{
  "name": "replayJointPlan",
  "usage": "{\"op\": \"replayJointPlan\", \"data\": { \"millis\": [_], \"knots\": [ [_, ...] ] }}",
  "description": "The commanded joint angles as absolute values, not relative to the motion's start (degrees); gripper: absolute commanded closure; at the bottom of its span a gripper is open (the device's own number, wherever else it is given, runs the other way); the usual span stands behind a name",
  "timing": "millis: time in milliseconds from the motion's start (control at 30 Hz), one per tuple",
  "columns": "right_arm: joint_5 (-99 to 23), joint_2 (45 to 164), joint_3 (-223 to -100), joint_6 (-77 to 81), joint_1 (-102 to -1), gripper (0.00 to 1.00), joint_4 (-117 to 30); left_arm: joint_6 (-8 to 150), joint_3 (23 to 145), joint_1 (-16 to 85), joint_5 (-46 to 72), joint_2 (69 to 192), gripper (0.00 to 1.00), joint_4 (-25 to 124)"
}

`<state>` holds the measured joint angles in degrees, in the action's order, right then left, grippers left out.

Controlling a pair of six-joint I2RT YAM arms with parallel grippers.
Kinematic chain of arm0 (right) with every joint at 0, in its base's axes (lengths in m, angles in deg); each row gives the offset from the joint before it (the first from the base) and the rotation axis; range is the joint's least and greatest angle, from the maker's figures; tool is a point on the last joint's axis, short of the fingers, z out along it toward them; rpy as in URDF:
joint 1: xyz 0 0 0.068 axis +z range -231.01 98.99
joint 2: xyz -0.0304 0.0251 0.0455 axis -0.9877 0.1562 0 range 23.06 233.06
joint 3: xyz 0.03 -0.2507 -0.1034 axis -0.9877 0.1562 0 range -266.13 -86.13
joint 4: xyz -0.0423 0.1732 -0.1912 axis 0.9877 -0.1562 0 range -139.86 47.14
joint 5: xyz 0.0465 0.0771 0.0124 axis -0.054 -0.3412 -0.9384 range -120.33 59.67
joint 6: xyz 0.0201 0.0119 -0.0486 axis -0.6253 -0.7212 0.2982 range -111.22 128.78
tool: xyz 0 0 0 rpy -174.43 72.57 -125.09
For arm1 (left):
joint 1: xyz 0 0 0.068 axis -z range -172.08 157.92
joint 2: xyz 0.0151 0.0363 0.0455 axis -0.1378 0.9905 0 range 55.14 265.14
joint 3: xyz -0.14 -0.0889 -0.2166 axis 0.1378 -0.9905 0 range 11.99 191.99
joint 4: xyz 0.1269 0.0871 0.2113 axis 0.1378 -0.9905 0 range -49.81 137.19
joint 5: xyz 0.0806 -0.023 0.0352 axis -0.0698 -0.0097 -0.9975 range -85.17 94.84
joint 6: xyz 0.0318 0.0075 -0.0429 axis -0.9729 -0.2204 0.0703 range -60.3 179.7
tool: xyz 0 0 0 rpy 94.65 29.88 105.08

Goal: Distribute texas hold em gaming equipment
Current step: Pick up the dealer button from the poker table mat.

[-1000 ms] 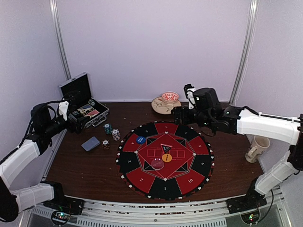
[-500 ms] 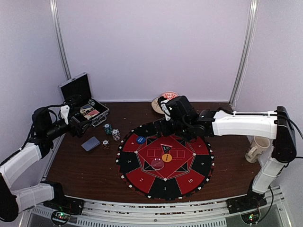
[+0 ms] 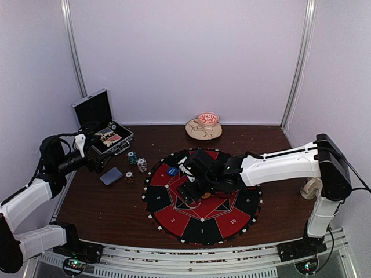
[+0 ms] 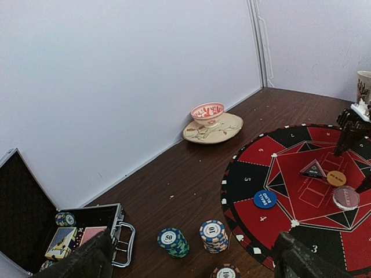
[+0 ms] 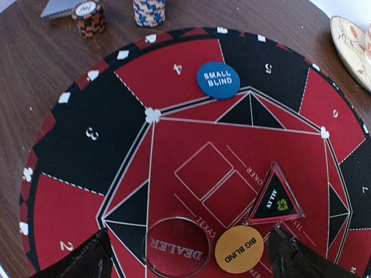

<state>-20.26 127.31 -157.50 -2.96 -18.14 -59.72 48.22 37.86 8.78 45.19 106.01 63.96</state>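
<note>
- Two jaws of my right gripper [image 5: 188, 260] stood wide, empty, over the dealer disc [image 5: 175, 250].
- My left gripper [image 4: 194, 260] gaped empty near the case [image 4: 26, 200].

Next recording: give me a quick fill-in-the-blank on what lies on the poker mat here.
The blue disc reads SMALL ____.
It lies on the mat, in the red sector numbered ____.
The right gripper, jaws open, is over the clear disc marked ____.
Missing words: BLIND; 4; DEALER.
</note>
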Motion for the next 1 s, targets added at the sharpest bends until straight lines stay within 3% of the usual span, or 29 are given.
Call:
{"op": "replayJointPlan", "data": {
  "millis": [0, 667, 967],
  "knots": [
    [-21.6, 126.2, -154.3, -2.7, -18.4, 0.07, -59.3, 47.5, 36.6, 9.1, 47.2, 105.1, 0.02, 68.3],
    [-27.2, 133.5, -154.2, -2.0, -18.7, 0.14, -58.1, 48.0, 35.9, 9.0, 47.9, 104.4, 0.02, 69.4],
    [-29.9, 134.9, -154.6, -2.2, -19.8, 0.25, -58.4, 48.1, 35.7, 9.0, 47.7, 103.8, 0.02, 69.5]
  ]
}}
